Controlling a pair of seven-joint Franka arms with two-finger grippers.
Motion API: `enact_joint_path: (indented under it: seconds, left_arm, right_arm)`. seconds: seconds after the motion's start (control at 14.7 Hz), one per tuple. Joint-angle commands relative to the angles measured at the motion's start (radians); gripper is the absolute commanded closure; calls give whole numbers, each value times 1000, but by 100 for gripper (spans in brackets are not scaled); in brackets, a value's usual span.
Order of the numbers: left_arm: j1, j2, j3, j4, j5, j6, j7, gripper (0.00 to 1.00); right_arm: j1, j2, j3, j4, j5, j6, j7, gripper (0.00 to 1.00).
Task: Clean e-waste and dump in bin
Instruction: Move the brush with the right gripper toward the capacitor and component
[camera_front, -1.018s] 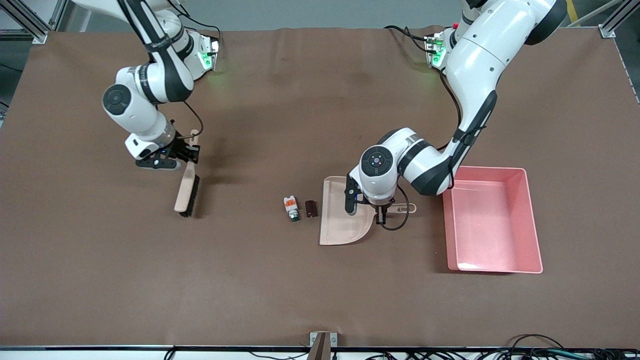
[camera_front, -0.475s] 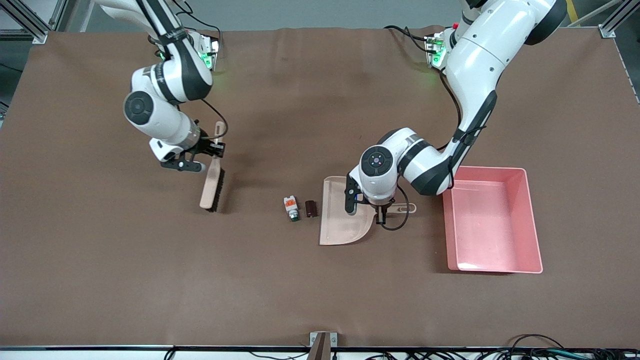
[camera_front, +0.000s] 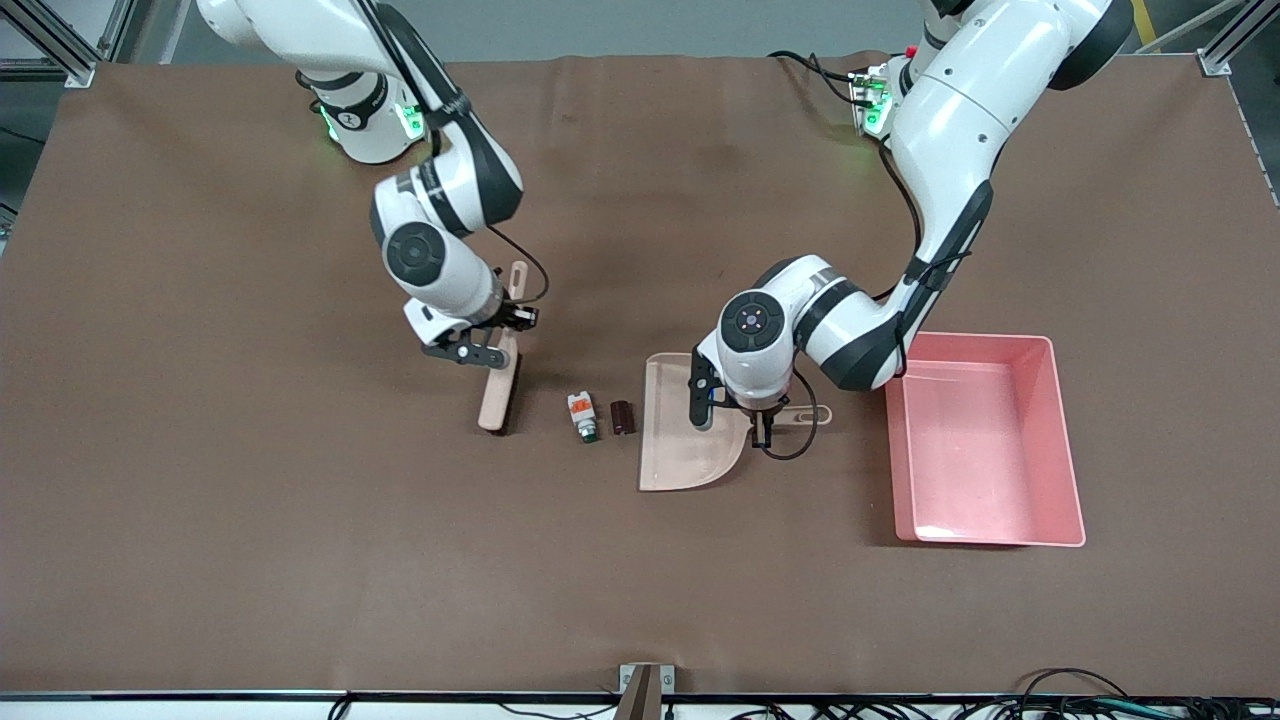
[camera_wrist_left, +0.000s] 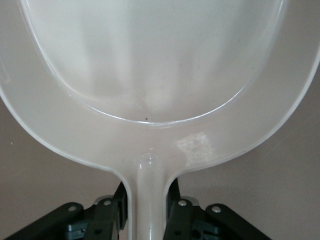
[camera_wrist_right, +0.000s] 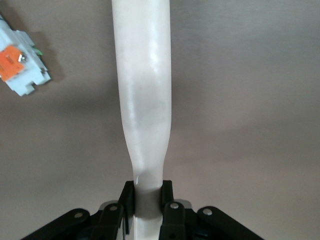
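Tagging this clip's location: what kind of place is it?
Probably a robotics lab bench: a brown-covered table framed by aluminium struts, two arms mounted at its edge, loose cables along the front.

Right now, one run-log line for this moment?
right gripper: shut on brush | left gripper: shut on dustpan | e-waste: between them | bin: empty

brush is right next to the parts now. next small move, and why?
Probably sweep: the right gripper, shut on the brush, should push it toward the left arm's end, driving the white block and dark cylinder into the dustpan. The left gripper holds its handle; both parts lie between brush and pan.
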Motion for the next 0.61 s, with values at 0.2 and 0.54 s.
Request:
enact_joint_path:
  seconds: [0.2,0.54]
  left_arm:
    - [-8,6,1,25,0,-91,-2,74]
    - [-10,15,1,27,-1,-91,-14,74]
  right_arm:
    - [42,52,-6,76,51,-19,31,100]
    - [74,85,-6,124,65,-30,45,100]
